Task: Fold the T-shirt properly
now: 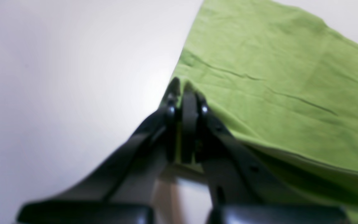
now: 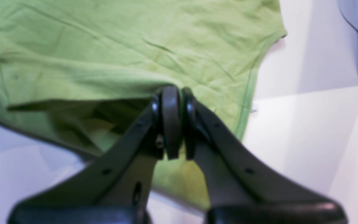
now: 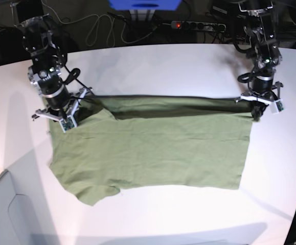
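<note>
Left end effector point(image 1: 181, 85), right end effector point(image 2: 176, 91) both clamped on T-shirt point(image 3: 153, 148) edge; no legible writing.

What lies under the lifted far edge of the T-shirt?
Under the raised edge of the T-shirt lies a dark shadowed gap, with another layer of green cloth showing in the right wrist view. The white table beneath is covered.

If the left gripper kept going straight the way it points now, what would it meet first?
The left gripper, shut on the T-shirt's edge, points down toward the white table. Going straight on, it would likely meet the shirt fabric it holds, then the tabletop just beneath; depth is unclear.
</note>
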Robot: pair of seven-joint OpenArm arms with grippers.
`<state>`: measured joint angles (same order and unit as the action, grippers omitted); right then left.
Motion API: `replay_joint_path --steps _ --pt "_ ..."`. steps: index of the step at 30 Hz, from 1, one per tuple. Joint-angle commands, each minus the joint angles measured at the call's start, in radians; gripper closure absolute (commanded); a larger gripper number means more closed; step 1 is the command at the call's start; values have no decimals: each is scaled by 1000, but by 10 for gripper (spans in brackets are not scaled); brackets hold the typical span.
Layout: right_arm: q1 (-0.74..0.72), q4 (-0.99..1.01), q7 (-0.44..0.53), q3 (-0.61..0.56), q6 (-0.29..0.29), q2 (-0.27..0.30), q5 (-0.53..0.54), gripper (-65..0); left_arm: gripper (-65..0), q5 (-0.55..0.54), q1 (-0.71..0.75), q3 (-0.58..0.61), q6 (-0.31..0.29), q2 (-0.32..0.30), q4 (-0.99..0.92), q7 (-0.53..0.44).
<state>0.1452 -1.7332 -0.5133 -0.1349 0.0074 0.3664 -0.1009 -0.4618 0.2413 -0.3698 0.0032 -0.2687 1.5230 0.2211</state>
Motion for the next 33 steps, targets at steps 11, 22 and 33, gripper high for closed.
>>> replay_joint_path --steps 11,22,33 --pt "-11 -18 15 7 3 13 -1 -2 0 -4 -33 -5 1 -14 4 18" --pt "21 -26 14 122 -4 -33 -1 -136 -186 -4 -46 -8 4 -22 17 80" --pt "44 -27 14 176 -1 -53 -1 -313 -190 -13 -23 -165 -1 -13 20 82"
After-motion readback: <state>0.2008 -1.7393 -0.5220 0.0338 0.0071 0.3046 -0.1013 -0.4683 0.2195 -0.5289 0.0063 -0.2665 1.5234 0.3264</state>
